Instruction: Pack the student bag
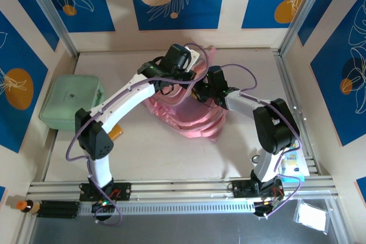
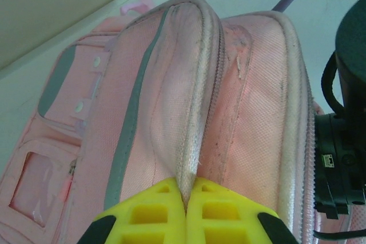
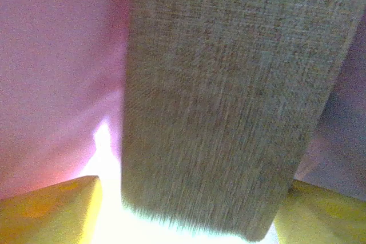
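Observation:
The pink student bag (image 1: 194,119) lies mid-table with its top toward the back wall. My left gripper (image 1: 191,74) is shut on the bag's zipper edge; in the left wrist view the yellow fingers (image 2: 186,190) pinch that seam of the bag (image 2: 166,84) and hold it up. My right gripper (image 1: 201,92) reaches into the bag's mouth. Inside, pink lining (image 3: 57,55) surrounds a flat grey woven item (image 3: 229,95) standing between the wide-apart fingers of the right gripper (image 3: 194,182). A lit gap shows beside the left finger (image 3: 51,210).
A mint-green case (image 1: 71,102) sits at the table's left edge. A small orange thing (image 1: 116,132) lies by the left arm. A blue-and-white box (image 1: 291,167) rests near the right base. The right arm's black wrist (image 2: 343,118) is close beside the bag.

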Controlling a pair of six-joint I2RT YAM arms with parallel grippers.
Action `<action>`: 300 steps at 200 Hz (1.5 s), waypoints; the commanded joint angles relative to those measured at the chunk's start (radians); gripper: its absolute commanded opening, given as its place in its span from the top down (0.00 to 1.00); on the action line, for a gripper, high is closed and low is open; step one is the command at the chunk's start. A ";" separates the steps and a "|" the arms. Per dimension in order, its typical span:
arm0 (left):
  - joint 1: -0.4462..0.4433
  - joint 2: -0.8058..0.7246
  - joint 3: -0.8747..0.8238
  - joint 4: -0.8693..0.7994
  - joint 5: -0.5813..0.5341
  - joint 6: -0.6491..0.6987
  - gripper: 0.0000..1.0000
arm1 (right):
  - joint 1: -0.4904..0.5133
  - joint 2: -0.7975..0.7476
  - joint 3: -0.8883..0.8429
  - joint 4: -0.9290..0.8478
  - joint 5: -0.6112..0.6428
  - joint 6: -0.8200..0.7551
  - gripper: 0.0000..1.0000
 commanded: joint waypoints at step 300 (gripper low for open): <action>0.022 0.057 -0.070 0.200 0.318 -0.157 0.53 | -0.176 -0.767 -0.454 -0.476 0.320 0.000 0.34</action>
